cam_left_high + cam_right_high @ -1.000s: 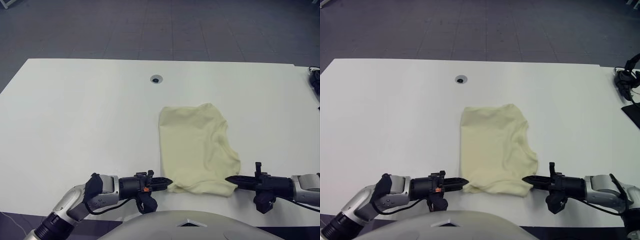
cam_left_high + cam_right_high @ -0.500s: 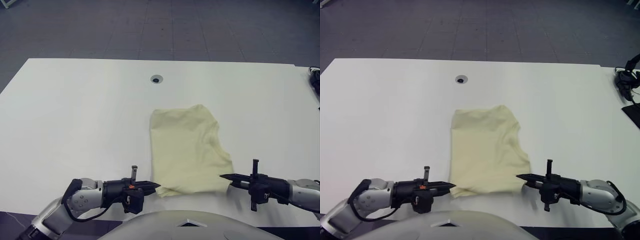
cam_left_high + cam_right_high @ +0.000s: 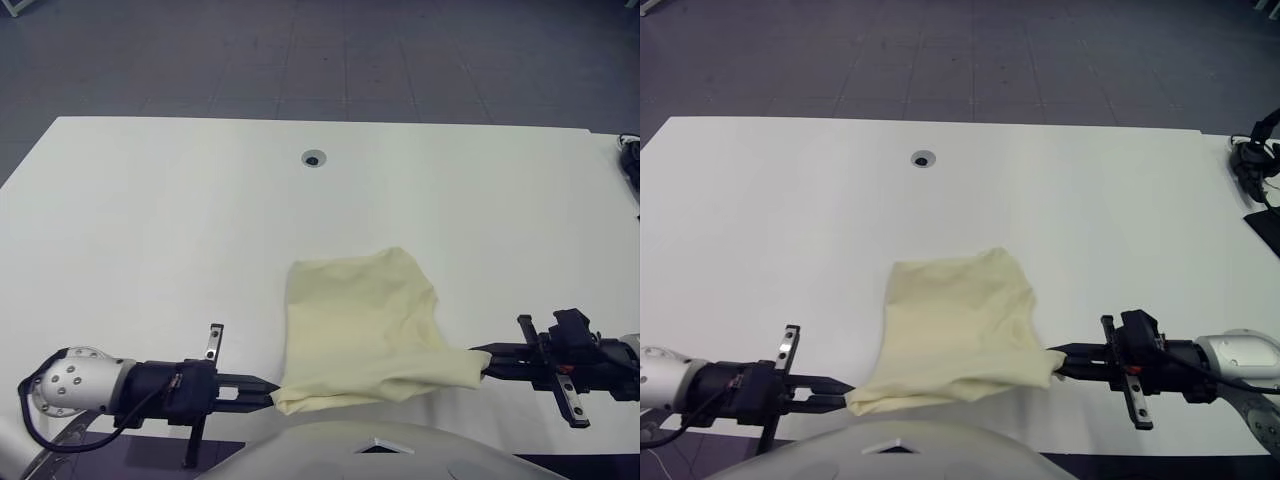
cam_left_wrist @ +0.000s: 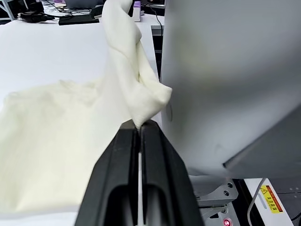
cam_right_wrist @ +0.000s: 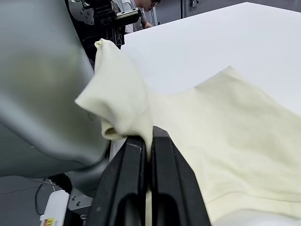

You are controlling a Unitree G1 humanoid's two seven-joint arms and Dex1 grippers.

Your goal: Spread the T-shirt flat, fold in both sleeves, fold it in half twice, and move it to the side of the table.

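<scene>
A pale yellow T-shirt, folded into a rough rectangle, lies near the table's front edge. Its near edge is stretched between my two grippers and lifted off the white table. My left gripper is shut on the shirt's near left corner, and the cloth bunches just past its fingertips in the left wrist view. My right gripper is shut on the near right corner, where the fabric folds over its fingertips in the right wrist view. The far part of the shirt still rests on the table.
A round cable hole sits in the table beyond the shirt. Black cables and gear lie at the far right edge. Bare white tabletop stretches to the left and to the far side.
Both grippers have pulled back toward the table's front edge and apart, dragging the T-shirt nearer and raising its near edge. Both arms have rolled at the wrist.
</scene>
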